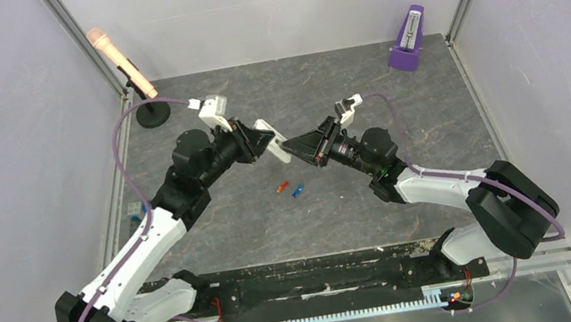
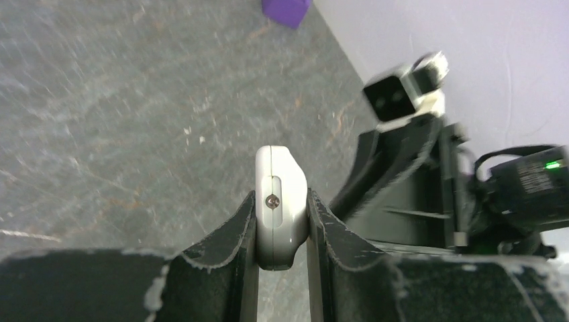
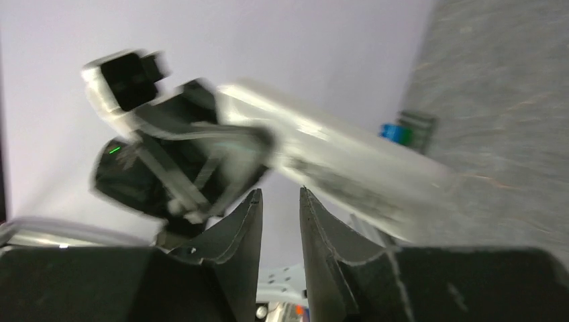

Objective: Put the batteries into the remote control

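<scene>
My left gripper [image 1: 260, 137] is shut on the white remote control [image 1: 279, 150] and holds it in the air above the middle of the table. In the left wrist view the remote [image 2: 278, 168] stands edge-on between the fingers of the left gripper [image 2: 282, 197], with a small screw showing. My right gripper [image 1: 297, 146] is right next to the remote's free end; its jaws [image 3: 280, 192] stand a little apart with nothing between them. The remote [image 3: 355, 164] shows blurred beside them. The red-orange battery [image 1: 282, 186] and the blue battery [image 1: 298, 191] lie on the table below.
A purple metronome [image 1: 408, 40] stands at the back right corner. A microphone on a round black stand [image 1: 153, 112] is at the back left. A small blue-green item [image 1: 134, 209] sits at the left table edge. Grey walls enclose the table.
</scene>
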Robot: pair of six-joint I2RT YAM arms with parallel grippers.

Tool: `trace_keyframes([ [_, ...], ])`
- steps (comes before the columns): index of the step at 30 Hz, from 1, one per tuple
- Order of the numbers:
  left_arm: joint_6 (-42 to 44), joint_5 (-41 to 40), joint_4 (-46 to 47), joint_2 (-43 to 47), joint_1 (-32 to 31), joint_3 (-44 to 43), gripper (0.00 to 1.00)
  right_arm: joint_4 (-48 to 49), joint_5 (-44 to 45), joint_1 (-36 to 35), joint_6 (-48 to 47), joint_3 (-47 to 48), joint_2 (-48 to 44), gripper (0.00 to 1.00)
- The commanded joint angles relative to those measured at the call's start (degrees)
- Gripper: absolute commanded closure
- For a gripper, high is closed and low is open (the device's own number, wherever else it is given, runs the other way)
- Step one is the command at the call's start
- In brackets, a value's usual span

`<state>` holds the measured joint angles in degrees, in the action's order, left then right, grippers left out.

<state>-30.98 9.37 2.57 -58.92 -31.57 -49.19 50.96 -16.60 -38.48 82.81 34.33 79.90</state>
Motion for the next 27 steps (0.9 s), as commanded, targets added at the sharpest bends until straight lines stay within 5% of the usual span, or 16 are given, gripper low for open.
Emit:
trace_keyframes([
  [1,1.0,1.6,-4.4,-1.7,-2.0,0.8,0.98,17.4,-4.5,-1.7,6.2,1.1,-0.7,0.71],
  [7,1.0,-1.5,-4.7,-1.1,-2.0,1.6,0.98,13.1,-4.0,-1.5,4.6,1.3,-1.7,0.72],
  [12,1.0,-3.4,-4.7,0.3,-2.0,1.9,0.98,-0.7,-1.3,-1.2,-0.6,0.6,-5.9,0.71],
  [17,-0.2,-2.8,-2.9,1.8,-2.0,3.1,0.98,-18.3,3.1,-1.2,-5.9,2.8,-9.8,0.54],
  [27,-1.8,0.3,1.2,2.4,-2.0,3.0,0.98,-22.9,2.5,-1.2,-4.5,2.7,-8.2,0.56],
])
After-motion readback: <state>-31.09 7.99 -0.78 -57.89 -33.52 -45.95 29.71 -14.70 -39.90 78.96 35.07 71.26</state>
